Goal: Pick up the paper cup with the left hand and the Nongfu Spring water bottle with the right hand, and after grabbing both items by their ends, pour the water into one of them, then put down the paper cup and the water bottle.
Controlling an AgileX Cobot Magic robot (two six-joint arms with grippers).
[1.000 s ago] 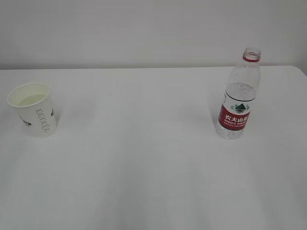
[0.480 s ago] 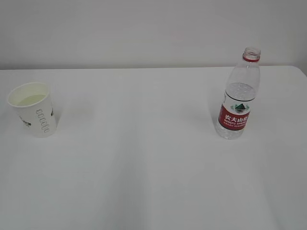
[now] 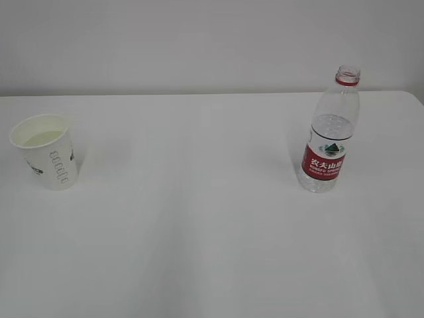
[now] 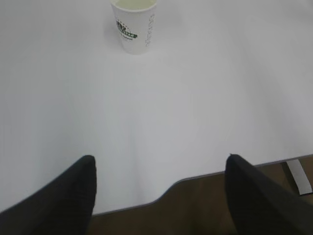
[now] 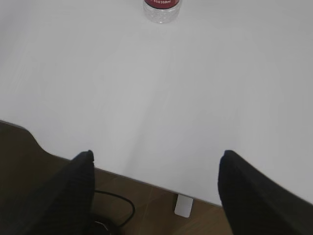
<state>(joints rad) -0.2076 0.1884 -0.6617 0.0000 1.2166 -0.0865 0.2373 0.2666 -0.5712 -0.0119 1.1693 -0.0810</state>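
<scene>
The cup (image 3: 46, 158) is matt white paper with printed lettering. The bottle (image 3: 329, 132) is clear, ribbed, glossy plastic with a smooth red label. The table (image 3: 199, 218) is smooth, matt white. Both grippers' fingers (image 4: 63, 196) look matt black.

A white table (image 3: 199, 218) fills nearly all I can see, smooth and matte; behind its far edge stands a plain pale grey wall (image 3: 199, 40), without marks; the light is soft and even, throwing only faint shadows on the tabletop; below me the near edge of the table curves inward, and past it lies a brown floor (image 5: 146, 210); on that floor I see a black cable (image 5: 120, 203) looping, and a small white strip (image 5: 184, 205) just under the table's edge.
</scene>
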